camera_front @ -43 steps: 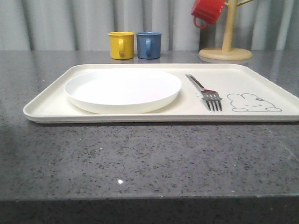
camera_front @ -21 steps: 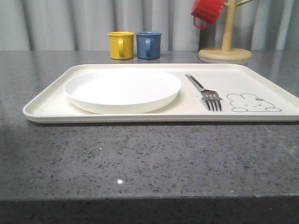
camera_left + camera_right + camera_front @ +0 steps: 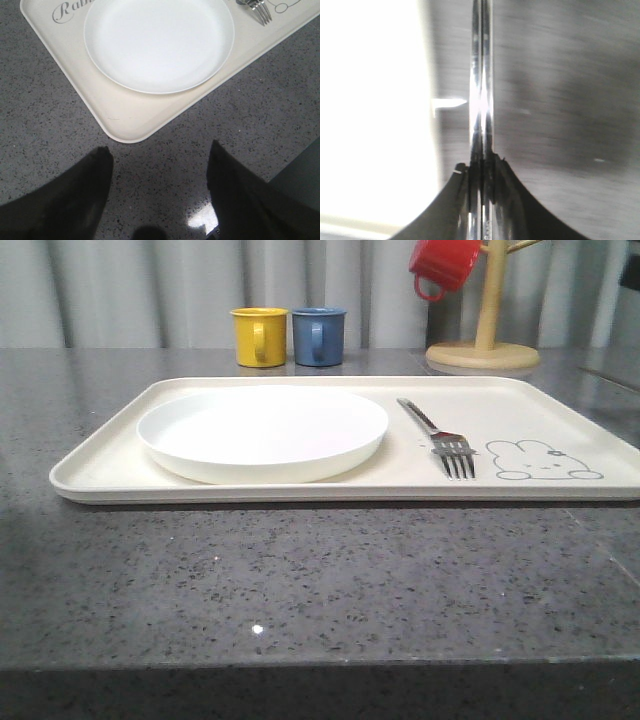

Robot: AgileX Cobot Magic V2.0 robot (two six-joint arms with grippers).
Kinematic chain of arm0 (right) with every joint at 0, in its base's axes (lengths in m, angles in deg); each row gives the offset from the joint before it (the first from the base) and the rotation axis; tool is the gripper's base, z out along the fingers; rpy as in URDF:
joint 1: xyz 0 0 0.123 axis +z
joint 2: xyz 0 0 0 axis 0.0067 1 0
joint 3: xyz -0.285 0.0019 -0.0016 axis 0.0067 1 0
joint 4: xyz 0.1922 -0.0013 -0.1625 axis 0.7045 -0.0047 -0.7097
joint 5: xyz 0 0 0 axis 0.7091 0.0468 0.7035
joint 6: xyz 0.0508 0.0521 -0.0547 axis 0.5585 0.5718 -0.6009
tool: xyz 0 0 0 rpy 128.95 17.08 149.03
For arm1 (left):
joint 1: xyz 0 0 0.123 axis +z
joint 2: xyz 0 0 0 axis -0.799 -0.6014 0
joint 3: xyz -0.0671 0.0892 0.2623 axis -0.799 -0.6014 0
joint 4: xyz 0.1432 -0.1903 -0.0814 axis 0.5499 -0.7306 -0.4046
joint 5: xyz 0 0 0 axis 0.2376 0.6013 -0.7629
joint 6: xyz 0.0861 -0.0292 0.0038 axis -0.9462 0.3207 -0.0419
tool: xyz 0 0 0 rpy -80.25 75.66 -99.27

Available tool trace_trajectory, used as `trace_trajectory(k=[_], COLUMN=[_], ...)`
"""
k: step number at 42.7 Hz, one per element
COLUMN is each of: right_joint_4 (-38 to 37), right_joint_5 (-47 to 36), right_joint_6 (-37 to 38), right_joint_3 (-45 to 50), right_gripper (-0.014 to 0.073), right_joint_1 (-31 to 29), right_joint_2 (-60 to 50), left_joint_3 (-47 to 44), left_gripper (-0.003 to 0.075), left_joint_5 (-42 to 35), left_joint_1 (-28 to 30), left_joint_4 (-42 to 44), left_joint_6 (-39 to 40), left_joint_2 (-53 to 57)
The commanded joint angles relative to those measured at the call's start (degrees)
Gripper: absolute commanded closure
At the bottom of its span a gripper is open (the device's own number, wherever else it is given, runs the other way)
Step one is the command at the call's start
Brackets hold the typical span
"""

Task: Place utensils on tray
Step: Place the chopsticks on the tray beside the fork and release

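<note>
Speckled grey stone counter (image 3: pixel 320 580), pleated grey curtain (image 3: pixel 150 290) behind.

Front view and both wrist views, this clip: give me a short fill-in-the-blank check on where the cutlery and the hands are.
1. On the tray, the fork lies between the white plate and the drawn ____.
2. The right hand is shut on a pair of ____.
3. The left hand hangs over the counter with its fingers ____.
4. The yellow mug stands beside a ____ mug.

Missing words: bunny; chopsticks; open; blue

Plate (image 3: pixel 262 432) on tray (image 3: pixel 100 455), fork (image 3: pixel 438 437) to its right; 2 mugs (image 3: pixel 288 336) behind.
</note>
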Motion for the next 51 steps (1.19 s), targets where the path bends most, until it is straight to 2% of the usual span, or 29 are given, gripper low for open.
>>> trace_trajectory(k=[1,12,19,26,29,38,46,51], right_joint_4=[4.39,5.9,6.19,6.94,6.94,6.98,6.06,2.12], right_joint_5=[0.55,-4.28,-5.65,-7.35,-8.0,-8.04,-9.93,-10.31], right_joint_6=[0.07,7.49,11.75,12.05,12.2,12.46,11.59,10.83], right_joint_3=[-3.61,-3.91,-3.91,-3.91,-3.91,-3.91,-3.91,-3.91], right_gripper=[0.0556,0.0556,0.0556,0.055,0.0519,0.0302,0.029,0.029], right_joint_1=[4.0,11.37,12.31,12.31,12.31,12.31,12.31,12.31], right_joint_2=[-2.36,-0.82,2.12,4.3,4.72,5.59,4.88,2.69], left_joint_3=[1.49,1.49,1.49,1.49,1.49,1.49,1.49,1.49], left_gripper=[0.0303,0.0303,0.0303,0.0303,0.0303,0.0303,0.0303,0.0303], left_joint_5=[-3.28,-3.28,-3.56,-3.7,-3.78,-3.78,-3.78,-3.78], left_joint_1=[-0.36,-0.36,-0.36,-0.36,-0.36,-0.36,-0.36,-0.36], left_joint_4=[0.0,0.0,0.0,0.0,0.0,0.0,0.0,0.0], left_joint_6=[0.49,0.49,0.49,0.49,0.49,0.49,0.49,0.49], left_joint_2=[0.3,0.3,0.3,0.3,0.3,0.3,0.3,0.3])
